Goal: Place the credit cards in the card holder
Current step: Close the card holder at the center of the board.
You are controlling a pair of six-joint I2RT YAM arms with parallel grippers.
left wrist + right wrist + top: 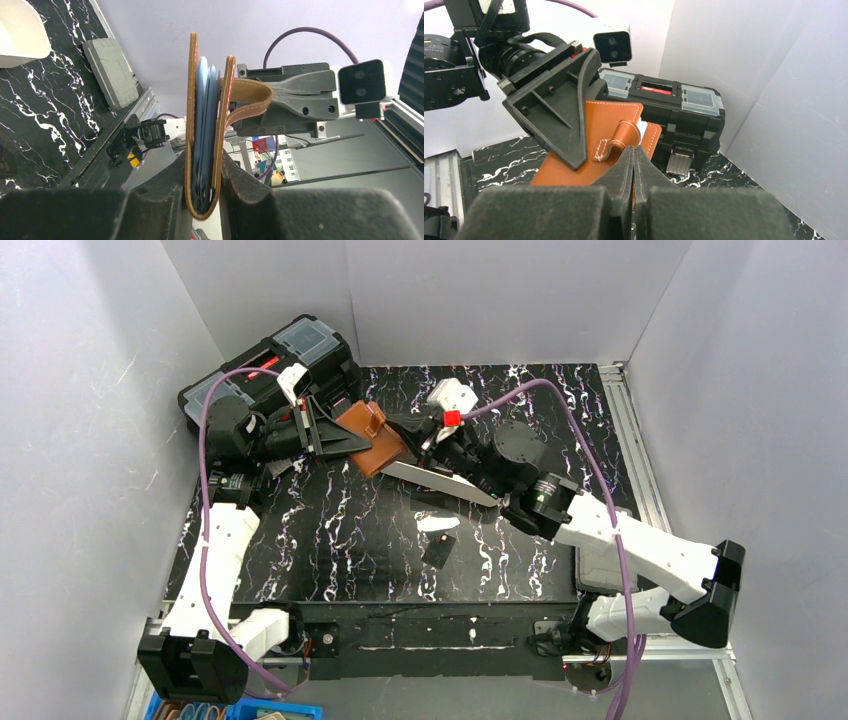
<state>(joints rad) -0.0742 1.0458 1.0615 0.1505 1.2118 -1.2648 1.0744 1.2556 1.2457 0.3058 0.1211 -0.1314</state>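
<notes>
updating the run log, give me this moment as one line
left fingers: clamped on card holder fold | right fingers: shut, tips by strap | credit card on table

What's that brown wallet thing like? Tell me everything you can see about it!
The card holder is a small wallet that looks like brown leather, with a blue-grey lining inside. It is held up in the air, its fold pinched between the left fingers and its two covers slightly apart. A strap with pale stitching curls out from one cover. The right fingers, pressed shut, sit right beside that strap; whether they touch it is unclear.
</notes>
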